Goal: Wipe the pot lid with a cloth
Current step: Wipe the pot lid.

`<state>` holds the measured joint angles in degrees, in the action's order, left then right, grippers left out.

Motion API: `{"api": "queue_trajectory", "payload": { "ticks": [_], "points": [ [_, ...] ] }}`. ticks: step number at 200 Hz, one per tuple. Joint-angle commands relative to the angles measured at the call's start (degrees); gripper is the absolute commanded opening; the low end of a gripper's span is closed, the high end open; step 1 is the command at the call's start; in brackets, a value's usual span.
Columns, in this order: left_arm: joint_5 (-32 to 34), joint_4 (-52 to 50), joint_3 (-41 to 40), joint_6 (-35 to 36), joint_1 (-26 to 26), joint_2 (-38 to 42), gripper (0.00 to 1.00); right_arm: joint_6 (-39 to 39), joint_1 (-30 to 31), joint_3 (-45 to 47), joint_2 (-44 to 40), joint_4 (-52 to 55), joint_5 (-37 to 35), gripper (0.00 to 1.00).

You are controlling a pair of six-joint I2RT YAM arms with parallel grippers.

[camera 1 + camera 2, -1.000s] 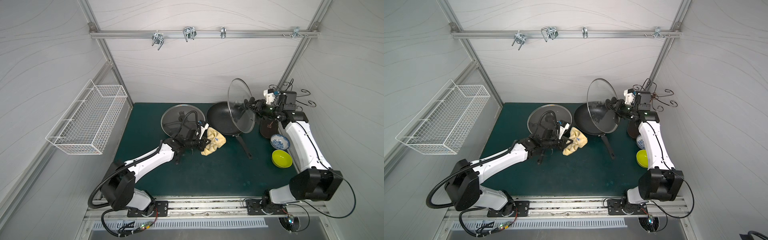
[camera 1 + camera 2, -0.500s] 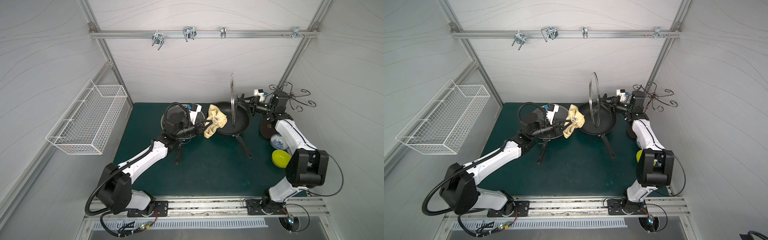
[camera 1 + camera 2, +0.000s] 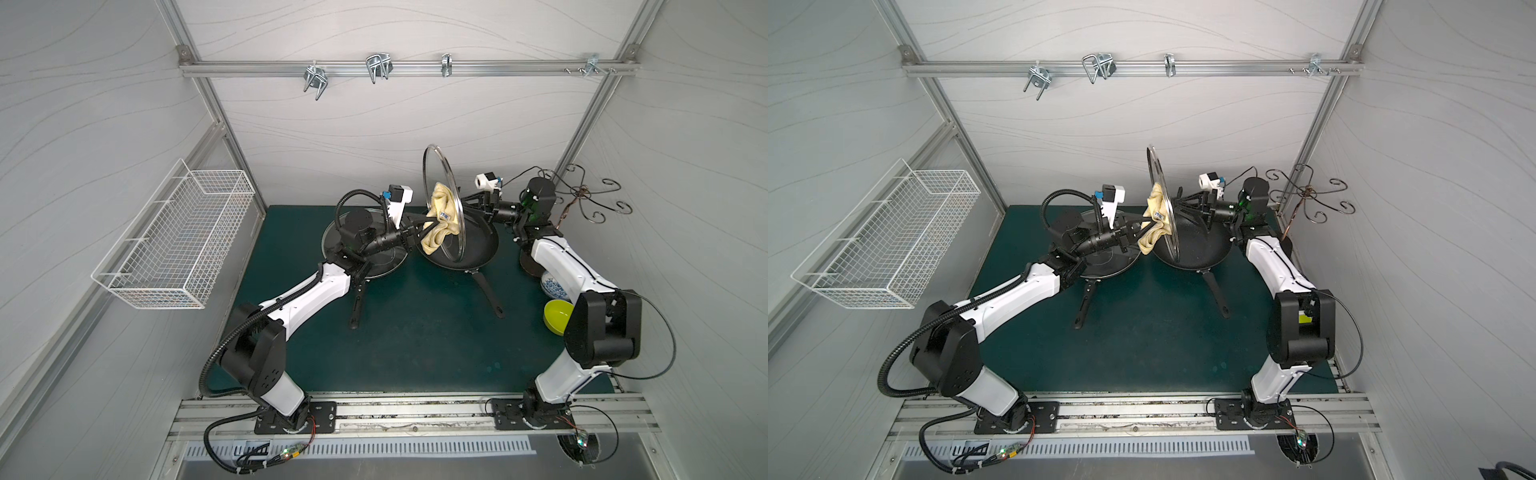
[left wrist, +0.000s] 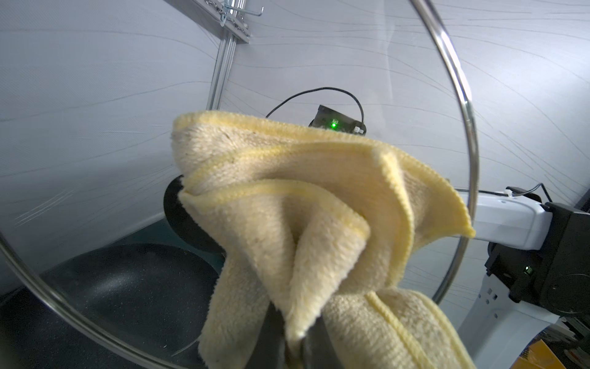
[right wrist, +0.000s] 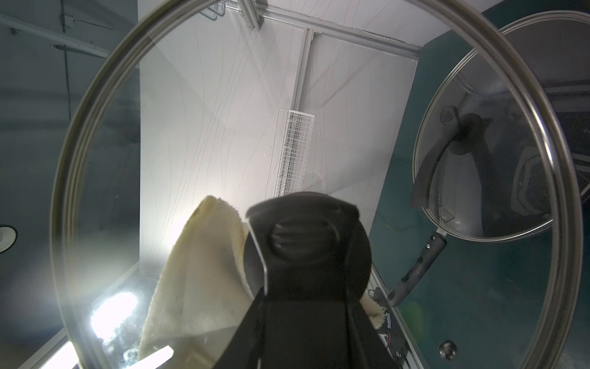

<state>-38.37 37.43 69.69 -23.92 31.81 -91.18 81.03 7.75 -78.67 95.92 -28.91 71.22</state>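
Standing on edge above a black frying pan [image 3: 478, 249], a round glass pot lid [image 3: 436, 168] with a metal rim is held in the air by the right gripper [image 3: 467, 204]. Its jaws are closed on the lid's black knob [image 5: 305, 236]. The cloth [image 3: 441, 218], pale yellow terry with greyish marks, lies bunched against the lid's other face, the one turned away from the knob. In the right wrist view it shows flattened behind the glass. The left gripper [image 3: 419, 233] pinches the cloth's lower folds, jaws clamped tight on the fabric. Under the left arm's wrist, a second pan [image 3: 390, 262] sits on the dark green mat [image 3: 415, 345] with its own glass lid on. Near the right arm lie a lime-green bowl [image 3: 556, 318] and a blue-patterned bowl [image 3: 550, 286]. A white wire basket [image 3: 174, 237] hangs on the left wall.
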Motion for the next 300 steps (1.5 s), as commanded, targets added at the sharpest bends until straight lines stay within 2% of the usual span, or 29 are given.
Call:
{"api": "queue_trajectory", "payload": {
  "ticks": [1, 29, 36, 59, 85, 145, 175, 247, 275, 300],
  "points": [
    [0.4, 6.5, 4.0, -1.5, -0.6, -0.6, 0.00, 12.7, -0.4, -0.6, 0.9, -21.6, -0.3, 0.00],
    [1.8, 6.1, 7.1, -1.6, -2.0, -1.5, 0.00, 35.0, -0.1, -1.6, 7.7, -48.9, -4.5, 0.00],
    [1.8, 5.6, 8.2, -1.3, -2.4, -1.8, 0.00, 37.0, 0.2, -2.4, 8.8, -50.5, -4.6, 0.00],
    [2.2, 2.8, 12.2, -0.2, -3.5, -3.5, 0.00, 28.8, 1.9, -3.7, 7.6, -43.1, 0.3, 0.00],
    [4.0, 2.4, 16.2, -1.7, -5.1, -5.9, 0.00, 33.0, 3.0, -4.5, 8.9, -47.4, -0.5, 0.00],
    [9.9, -4.5, 24.4, -1.5, -9.1, -11.6, 0.00, 31.9, 4.1, -3.2, 6.2, -46.1, 0.7, 0.00],
    [10.2, -4.7, 21.5, -0.5, -10.0, -12.1, 0.00, 32.5, 4.2, -3.7, 5.3, -46.5, 0.2, 0.00],
    [6.5, -5.4, 7.6, 1.7, -8.9, -8.3, 0.00, 32.2, 4.3, -6.1, 5.1, -43.2, -2.1, 0.00],
    [4.8, -7.1, 4.3, 3.5, -6.7, -6.2, 0.00, 29.4, 4.4, -6.2, 4.4, -39.8, -3.0, 0.00],
    [3.3, -8.4, 1.8, 4.6, -4.2, -3.7, 0.00, 23.6, 4.4, -5.9, 2.9, -31.0, -4.1, 0.00]
  ]
}}
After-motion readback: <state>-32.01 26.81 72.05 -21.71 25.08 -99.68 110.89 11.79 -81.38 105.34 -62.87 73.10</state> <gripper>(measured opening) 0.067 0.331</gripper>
